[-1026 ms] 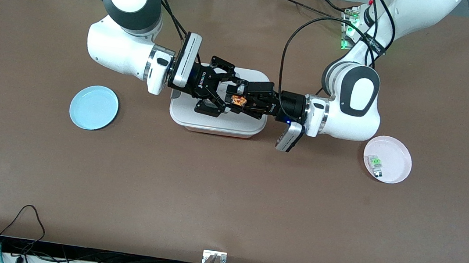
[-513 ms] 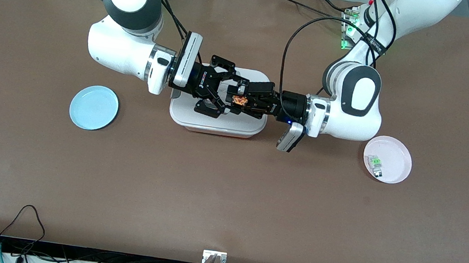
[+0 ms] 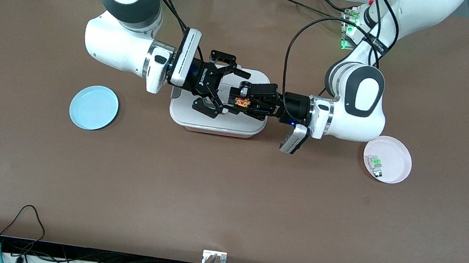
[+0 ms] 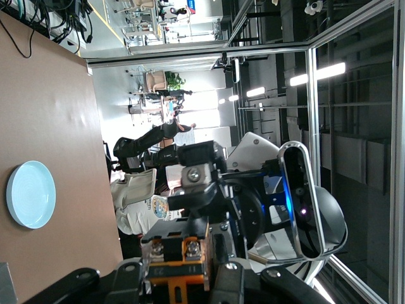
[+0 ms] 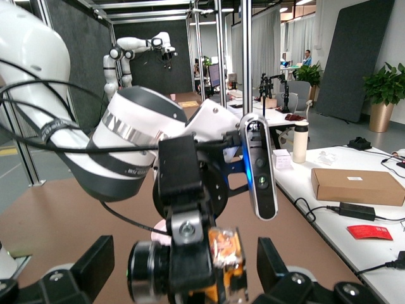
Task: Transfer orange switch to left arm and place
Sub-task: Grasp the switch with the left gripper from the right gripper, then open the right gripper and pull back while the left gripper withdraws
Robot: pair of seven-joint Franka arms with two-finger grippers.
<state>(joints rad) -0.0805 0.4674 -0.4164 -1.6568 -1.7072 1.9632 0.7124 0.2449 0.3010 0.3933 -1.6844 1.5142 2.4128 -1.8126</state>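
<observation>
The orange switch (image 3: 240, 101) hangs in the air over the white box (image 3: 217, 123), pinched in my left gripper (image 3: 238, 102), which is shut on it. In the left wrist view the orange switch (image 4: 178, 256) sits between that gripper's black fingers (image 4: 237, 282). My right gripper (image 3: 237, 93) is open over the box, its fingers spread on either side of the switch and apart from it. The right wrist view shows the orange switch (image 5: 226, 252) and the left gripper's tip in the wide gap of my right gripper (image 5: 183, 266).
A blue plate (image 3: 93, 107) lies toward the right arm's end of the table. A pink plate (image 3: 397, 156) toward the left arm's end holds a small green switch (image 3: 375, 164). Cables trail along the table edge nearest the front camera.
The right gripper's fingers have spread apart and let go of the orange switch. The left gripper has stayed shut on it over the box.
</observation>
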